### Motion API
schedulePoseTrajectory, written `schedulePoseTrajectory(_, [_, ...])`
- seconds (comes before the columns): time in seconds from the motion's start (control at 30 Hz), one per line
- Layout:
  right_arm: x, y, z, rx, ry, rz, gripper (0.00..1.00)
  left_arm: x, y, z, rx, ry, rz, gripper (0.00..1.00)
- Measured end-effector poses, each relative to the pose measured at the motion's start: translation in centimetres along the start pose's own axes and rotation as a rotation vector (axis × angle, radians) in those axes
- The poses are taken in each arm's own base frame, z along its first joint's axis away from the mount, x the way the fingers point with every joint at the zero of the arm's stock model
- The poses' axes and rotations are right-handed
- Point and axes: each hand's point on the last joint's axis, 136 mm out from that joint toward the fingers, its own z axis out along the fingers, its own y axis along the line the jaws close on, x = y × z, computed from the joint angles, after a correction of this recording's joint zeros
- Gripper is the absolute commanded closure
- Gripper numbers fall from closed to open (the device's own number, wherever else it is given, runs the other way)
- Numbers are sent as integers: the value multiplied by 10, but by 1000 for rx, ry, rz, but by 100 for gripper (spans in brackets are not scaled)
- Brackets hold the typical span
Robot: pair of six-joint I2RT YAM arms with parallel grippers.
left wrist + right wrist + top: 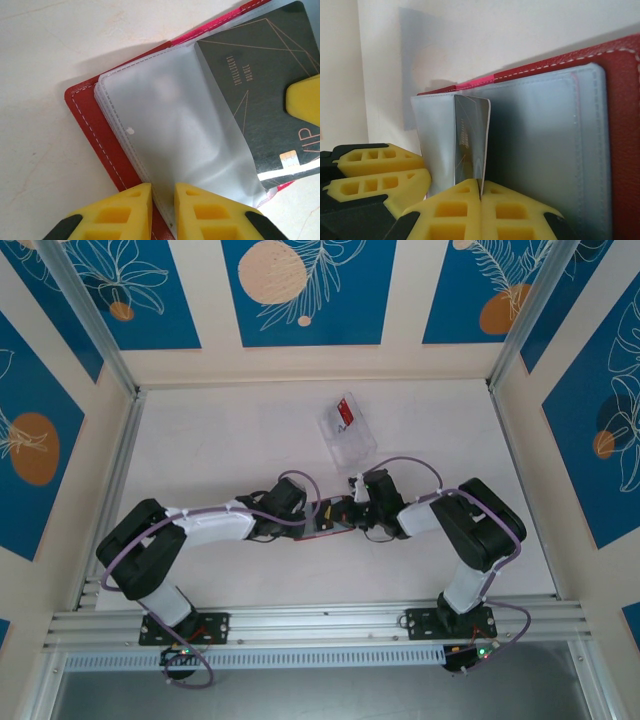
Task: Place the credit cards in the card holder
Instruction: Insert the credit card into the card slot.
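Note:
The red card holder (95, 130) lies open on the table, grey see-through pockets (175, 115) facing up. My left gripper (163, 187) is shut on the edge of the pocket sleeves at the holder's near side. A black credit card (260, 85) with thin gold lines lies partly under the top sleeve. My right gripper (481, 184) is shut on that black card (467, 140), which stands edge-on against the pockets of the card holder (622, 125). From above, both grippers meet over the card holder (335, 528) at mid-table.
A clear plastic tray (350, 440) lies beyond the arms toward the back, with a red card (347, 412) at its far end. The left gripper's yellow fingers (380, 170) sit close to the left of the right gripper. Aluminium rails border the table.

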Motion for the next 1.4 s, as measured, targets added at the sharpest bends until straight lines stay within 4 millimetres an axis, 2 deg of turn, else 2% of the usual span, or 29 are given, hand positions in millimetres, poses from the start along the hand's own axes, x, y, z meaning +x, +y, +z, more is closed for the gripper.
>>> schedulePoseTrajectory(0.67, [4, -1, 1, 13, -60, 57, 100, 0, -1, 0, -4, 6, 2, 82])
schedulePoseTrajectory(1.4, [6, -2, 1, 48, -24, 41, 100, 0, 0, 0, -5, 7, 2, 82])
